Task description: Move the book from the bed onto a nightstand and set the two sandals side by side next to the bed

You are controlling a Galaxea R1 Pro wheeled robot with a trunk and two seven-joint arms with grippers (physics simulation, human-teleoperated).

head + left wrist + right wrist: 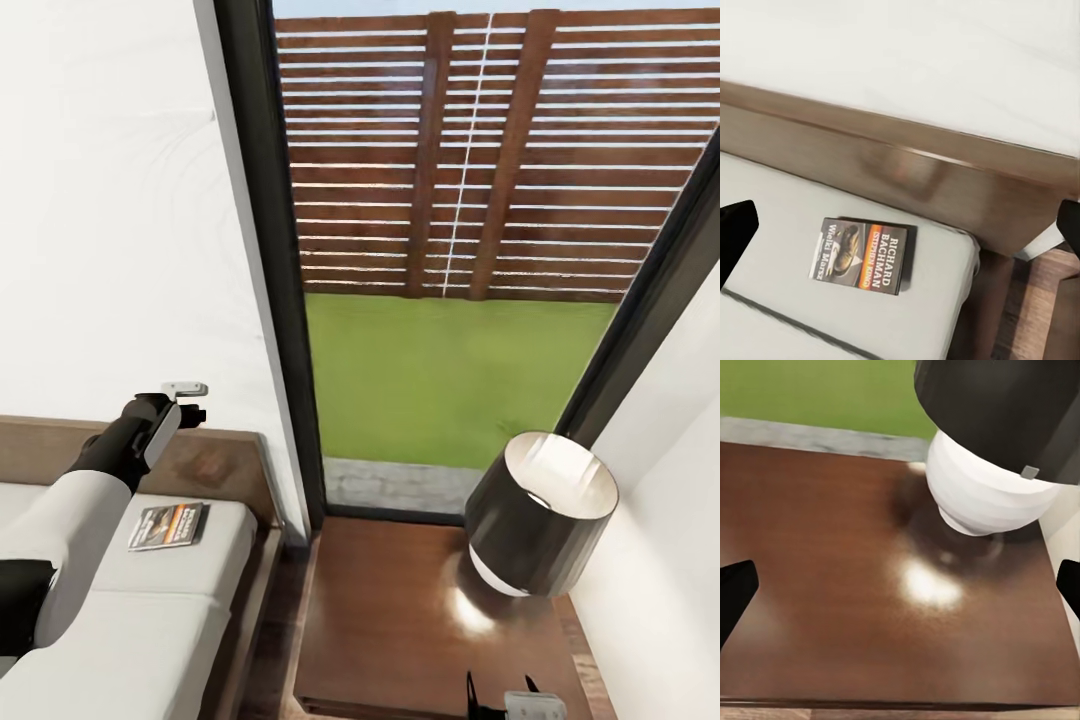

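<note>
The left arm (70, 500) reaches forward and away on the left, white forearm running into a black wrist, its left gripper (190, 400) held out at the far end with fingers (735, 232) spread wide apart, while the right gripper (505, 700) hangs low and near, fingers (735, 592) likewise parted.

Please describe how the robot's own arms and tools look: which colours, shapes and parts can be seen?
In the head view, the left arm has a smooth white rounded shell, a black section at its lower end and a black wrist. The left tool is black with a light grey plate on top. The right tool shows black parts and a light grey block. In both wrist views, the fingertips are plain black. No cables or markings are visible.
</note>
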